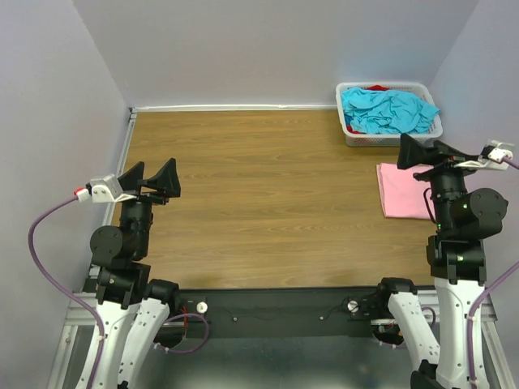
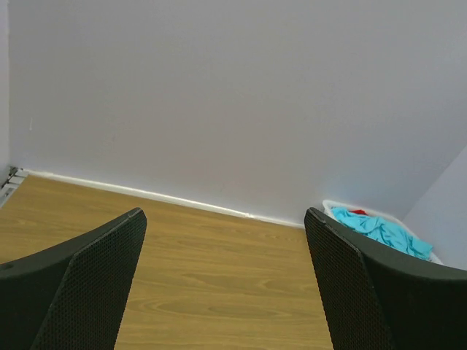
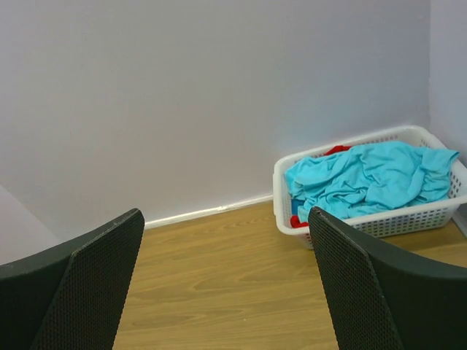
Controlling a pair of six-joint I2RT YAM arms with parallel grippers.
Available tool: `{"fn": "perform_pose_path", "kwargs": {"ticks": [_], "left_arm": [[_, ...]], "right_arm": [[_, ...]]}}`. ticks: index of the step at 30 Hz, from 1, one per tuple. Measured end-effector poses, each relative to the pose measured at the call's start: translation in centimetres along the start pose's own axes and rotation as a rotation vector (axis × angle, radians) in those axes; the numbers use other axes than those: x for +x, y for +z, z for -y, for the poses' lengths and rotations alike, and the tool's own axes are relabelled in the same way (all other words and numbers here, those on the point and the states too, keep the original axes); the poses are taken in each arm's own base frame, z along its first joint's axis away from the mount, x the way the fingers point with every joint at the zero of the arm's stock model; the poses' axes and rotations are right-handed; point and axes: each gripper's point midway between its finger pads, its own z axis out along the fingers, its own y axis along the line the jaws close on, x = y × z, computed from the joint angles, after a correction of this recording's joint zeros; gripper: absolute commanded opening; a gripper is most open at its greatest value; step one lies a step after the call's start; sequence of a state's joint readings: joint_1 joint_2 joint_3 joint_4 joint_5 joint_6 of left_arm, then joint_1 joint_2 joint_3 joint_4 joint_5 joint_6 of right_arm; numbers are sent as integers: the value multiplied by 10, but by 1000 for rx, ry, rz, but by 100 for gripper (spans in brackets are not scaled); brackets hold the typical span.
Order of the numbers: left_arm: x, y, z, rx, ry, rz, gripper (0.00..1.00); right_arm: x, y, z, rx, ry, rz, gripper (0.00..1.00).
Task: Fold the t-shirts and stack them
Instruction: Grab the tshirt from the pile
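L gripper (image 1: 150, 180), R gripper (image 1: 432, 154): jaws wide, empty. Turquoise t-shirts (image 1: 388, 111) heaped in basket (image 1: 389, 139), far-right corner; pink t-shirt (image 1: 399, 189) folded just in front. Risk: heap looks tangled, so a grab may lift several or drag basket.

You're in a lab robot cell, not a home: bare pale walls (image 1: 284, 49) box in a wood-grain table (image 1: 268, 203). Aluminium frame (image 1: 75, 312) lower left, purple cable (image 1: 34, 243) trailing, two arms (image 1: 130, 235) bolted along the bottom edge.

Open table (image 1: 259, 194) centre, basket (image 1: 393, 138) far right
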State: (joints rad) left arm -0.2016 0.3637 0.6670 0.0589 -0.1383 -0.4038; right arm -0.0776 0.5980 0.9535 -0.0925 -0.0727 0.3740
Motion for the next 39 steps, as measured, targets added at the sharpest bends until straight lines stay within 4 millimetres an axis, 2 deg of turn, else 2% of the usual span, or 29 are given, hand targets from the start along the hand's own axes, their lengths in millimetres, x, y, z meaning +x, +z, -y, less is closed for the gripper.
{"fn": "perform_pose_path", "kwargs": {"ticks": [6, 9, 11, 14, 20, 23, 26, 27, 28, 30, 33, 36, 39], "left_arm": [[8, 4, -4, -14, 24, -28, 97], [14, 9, -7, -20, 51, -41, 97], [19, 14, -8, -21, 68, -46, 97], [31, 21, -13, -26, 91, -62, 97], [64, 22, -25, -42, 114, -118, 97], [80, 17, -32, -48, 117, -145, 97], [87, 15, -32, -43, 120, -160, 97], [87, 15, -30, -36, 122, -159, 97], [86, 15, -28, -30, 123, -155, 97], [84, 16, -26, -21, 125, -146, 97], [83, 17, -24, -15, 132, -139, 97], [82, 18, -23, -11, 136, -133, 97], [85, 20, -23, -9, 138, -141, 97]], "right_arm": [[11, 6, 5, 17, -28, -36, 100], [23, 19, 17, 63, -39, -65, 100], [39, 34, 29, 106, -45, -100, 100], [73, 59, 50, 170, -57, -180, 100], [172, 107, 102, 307, -76, -403, 100], [209, 143, 122, 348, -82, -472, 92], [242, 178, 138, 375, -89, -516, 89], [254, 194, 144, 378, -92, -530, 83], [260, 201, 147, 379, -96, -536, 81], [275, 228, 155, 376, -106, -534, 71], [289, 257, 164, 373, -111, -525, 66], [300, 276, 172, 375, -111, -516, 62], [314, 286, 178, 376, -109, -520, 59]]}}
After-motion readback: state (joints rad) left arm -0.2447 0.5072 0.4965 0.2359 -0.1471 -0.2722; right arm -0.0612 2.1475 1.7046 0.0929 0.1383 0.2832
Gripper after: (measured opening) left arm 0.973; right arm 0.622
